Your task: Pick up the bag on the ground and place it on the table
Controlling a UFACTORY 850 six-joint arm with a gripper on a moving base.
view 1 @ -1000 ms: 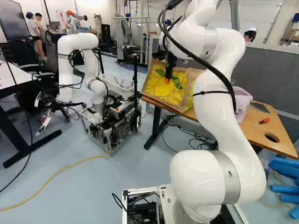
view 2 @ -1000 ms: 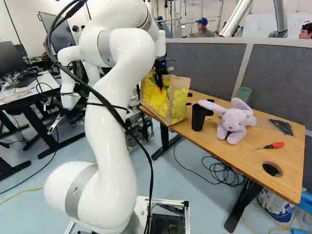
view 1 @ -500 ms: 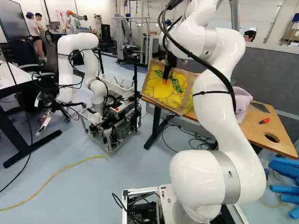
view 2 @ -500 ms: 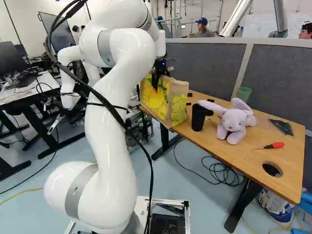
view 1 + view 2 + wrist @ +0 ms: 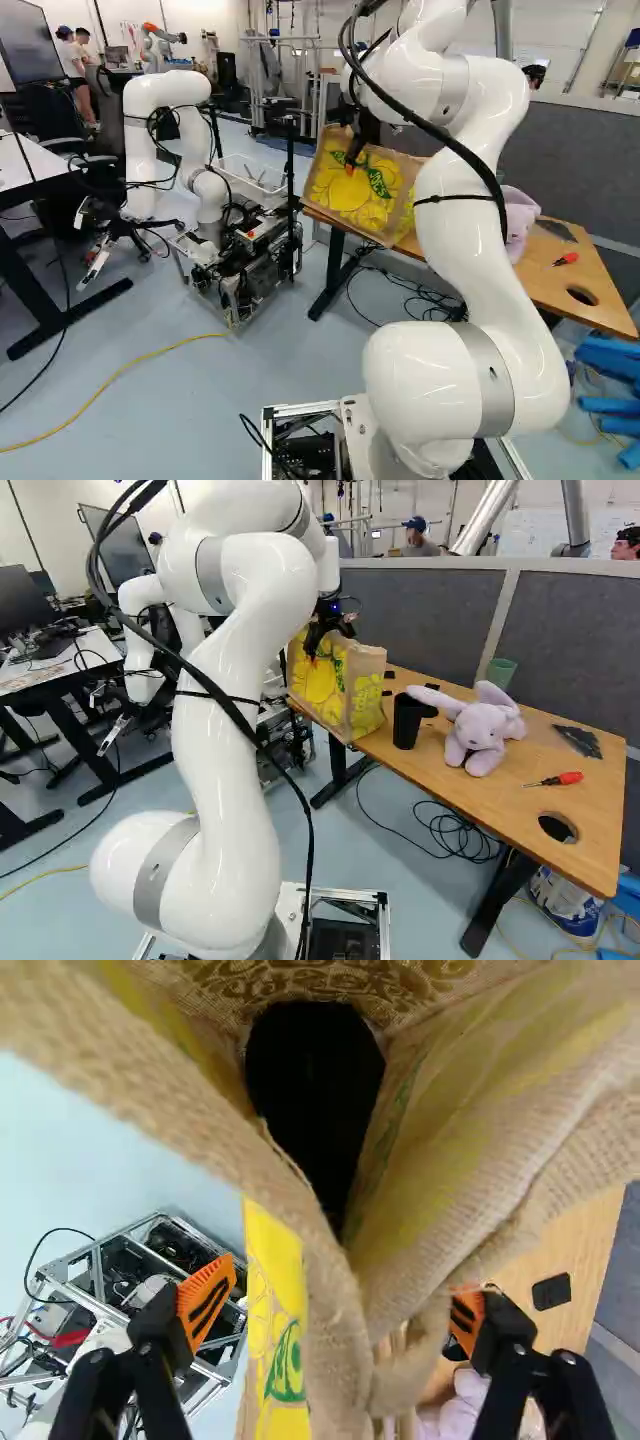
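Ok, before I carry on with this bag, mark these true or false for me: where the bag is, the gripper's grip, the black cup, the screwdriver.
1. The bag is up at the end of the table, off the floor. True.
2. The gripper is shut on the bag. False: the gripper is open, with the bag's edge between its fingers.
3. The black cup stands between the bag and the stuffed bunny. True.
4. The screwdriver is on the floor. False: the screwdriver lies on the table.

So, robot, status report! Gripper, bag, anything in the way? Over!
Gripper open, astride the bag's rim. Bag on the table's end. Black cup close by, stuffed bunny beyond.
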